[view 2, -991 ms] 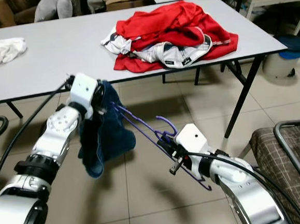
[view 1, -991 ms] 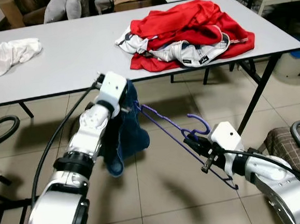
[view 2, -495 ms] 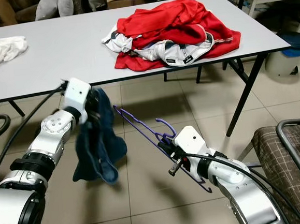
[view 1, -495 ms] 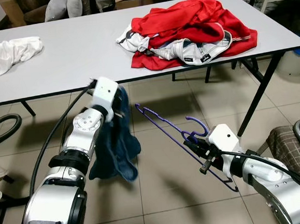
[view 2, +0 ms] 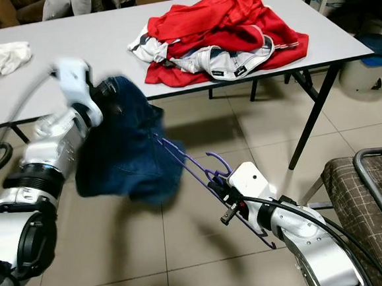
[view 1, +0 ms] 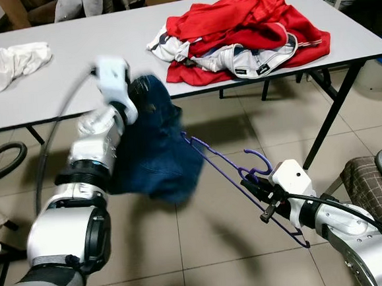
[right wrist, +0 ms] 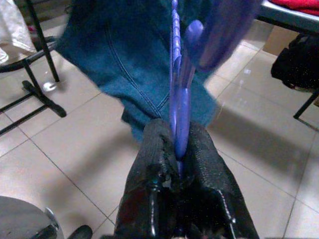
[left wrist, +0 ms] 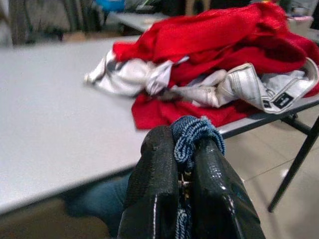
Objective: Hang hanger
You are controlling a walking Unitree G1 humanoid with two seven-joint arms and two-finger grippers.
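At frame centre, the right pincer (view 1: 265, 200) clamps the stiff, light purple plastic hanger (view 1: 230, 173) near its hook, while the left pincer (left wrist: 185, 149) pinches limp blue denim garment (view 1: 154, 142).

Head cams look down from above at the grey table (view 1: 73, 73) and tiled floor (view 1: 225, 246), wrist cams sit super close behind each arm's fingers, all sharing the blue jeans (view 1: 153, 146).

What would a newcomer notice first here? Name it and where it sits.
The blue denim garment swinging in mid-air, pinched in the left gripper before the grey table. Next, the purple hanger clamped in the right gripper high over the tiled floor, and the red clothes heap on the table.
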